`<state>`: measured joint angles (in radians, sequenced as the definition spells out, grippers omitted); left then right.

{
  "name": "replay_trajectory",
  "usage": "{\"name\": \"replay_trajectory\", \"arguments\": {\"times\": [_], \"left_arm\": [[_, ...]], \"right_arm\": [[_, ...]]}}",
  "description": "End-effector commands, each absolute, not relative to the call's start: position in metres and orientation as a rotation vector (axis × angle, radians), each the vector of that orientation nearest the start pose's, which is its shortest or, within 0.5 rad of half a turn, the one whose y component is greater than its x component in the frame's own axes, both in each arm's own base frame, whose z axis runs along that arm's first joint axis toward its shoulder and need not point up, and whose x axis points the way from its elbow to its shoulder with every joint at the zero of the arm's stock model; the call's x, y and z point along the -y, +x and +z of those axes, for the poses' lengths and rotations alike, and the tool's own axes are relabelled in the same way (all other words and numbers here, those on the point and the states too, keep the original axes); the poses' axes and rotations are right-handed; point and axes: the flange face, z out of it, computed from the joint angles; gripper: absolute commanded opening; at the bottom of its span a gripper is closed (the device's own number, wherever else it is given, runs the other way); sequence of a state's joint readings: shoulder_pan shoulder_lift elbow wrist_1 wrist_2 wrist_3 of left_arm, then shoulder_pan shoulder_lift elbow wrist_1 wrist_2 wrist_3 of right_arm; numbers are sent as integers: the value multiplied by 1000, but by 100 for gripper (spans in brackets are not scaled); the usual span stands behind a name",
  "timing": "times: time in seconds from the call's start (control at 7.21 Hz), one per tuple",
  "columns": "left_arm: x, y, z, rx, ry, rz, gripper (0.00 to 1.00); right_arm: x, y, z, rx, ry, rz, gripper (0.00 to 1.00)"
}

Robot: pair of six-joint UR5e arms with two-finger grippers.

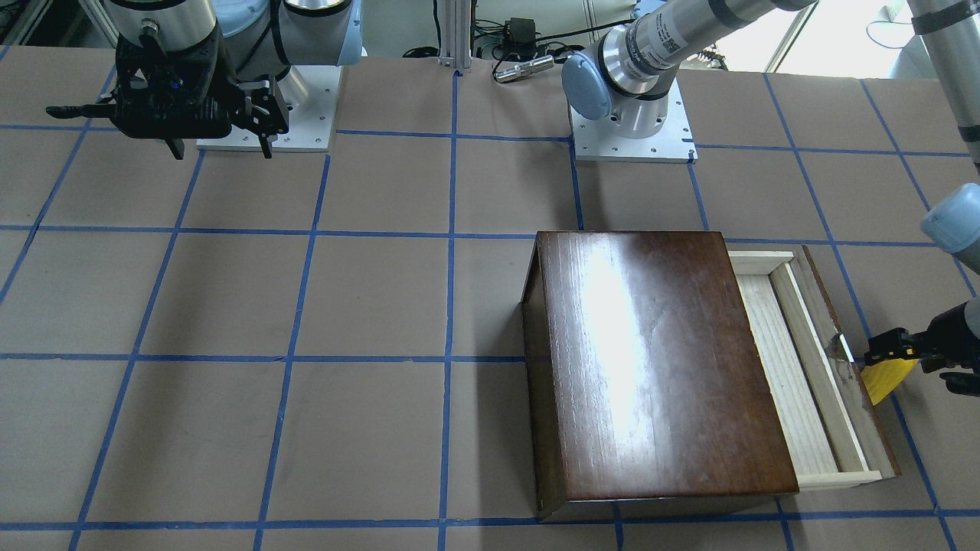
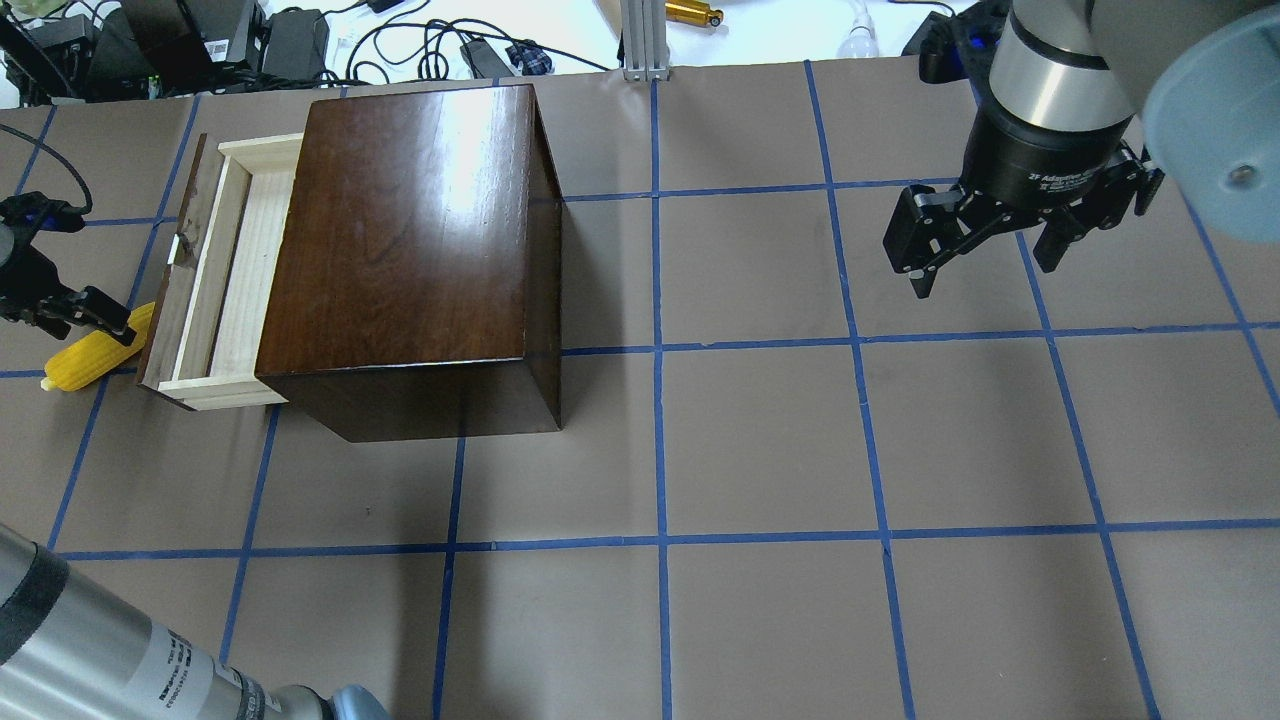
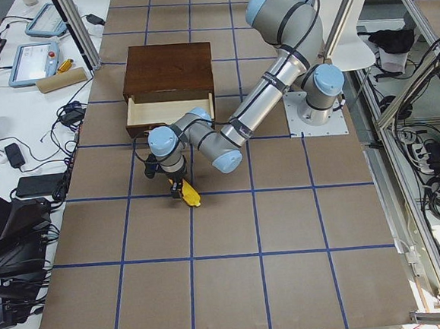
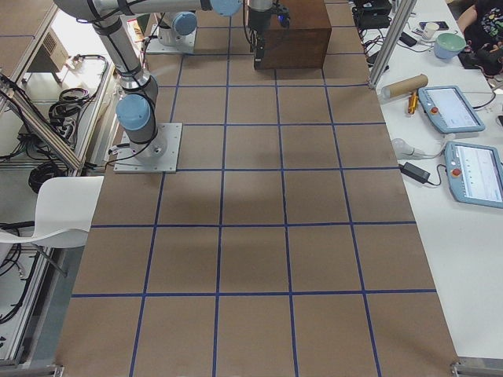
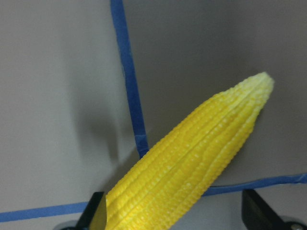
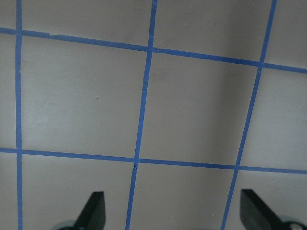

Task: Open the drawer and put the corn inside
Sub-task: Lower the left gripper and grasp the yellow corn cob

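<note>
The dark glossy box (image 2: pixel 420 230) stands on the table with its drawer (image 2: pixel 235 270) pulled partly out; the pale wood tray is empty. The yellow corn (image 2: pixel 88 356) lies on the table just outside the drawer's dark front panel (image 2: pixel 178 280). My left gripper (image 2: pixel 100 325) is low over the corn's thick end. In the left wrist view the corn (image 5: pixel 192 158) lies between the spread fingers of that open gripper (image 5: pixel 172 213). My right gripper (image 2: pixel 985 272) is open and empty, high above the far side of the table.
The box (image 1: pixel 658 367) and its open drawer (image 1: pixel 796 383) take up the left arm's side of the table. Cables and chargers (image 2: pixel 250 40) lie beyond the table's far edge. The right wrist view shows only brown table with blue tape lines (image 6: pixel 144 96).
</note>
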<state>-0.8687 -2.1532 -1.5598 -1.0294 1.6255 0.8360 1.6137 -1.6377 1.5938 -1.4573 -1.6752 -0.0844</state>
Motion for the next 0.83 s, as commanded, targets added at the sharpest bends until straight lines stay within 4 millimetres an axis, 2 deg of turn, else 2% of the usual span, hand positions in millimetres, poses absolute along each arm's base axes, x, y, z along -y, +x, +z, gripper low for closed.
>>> {"name": "replay_trajectory", "arguments": {"times": [0.0, 0.69], "left_arm": [[580, 334, 187, -3112, 198, 106, 100], [582, 337, 167, -3115, 193, 103, 100]], "right_arm": [[451, 142, 498, -3235, -212, 118, 100], [450, 142, 498, -3235, -212, 115, 100]]}}
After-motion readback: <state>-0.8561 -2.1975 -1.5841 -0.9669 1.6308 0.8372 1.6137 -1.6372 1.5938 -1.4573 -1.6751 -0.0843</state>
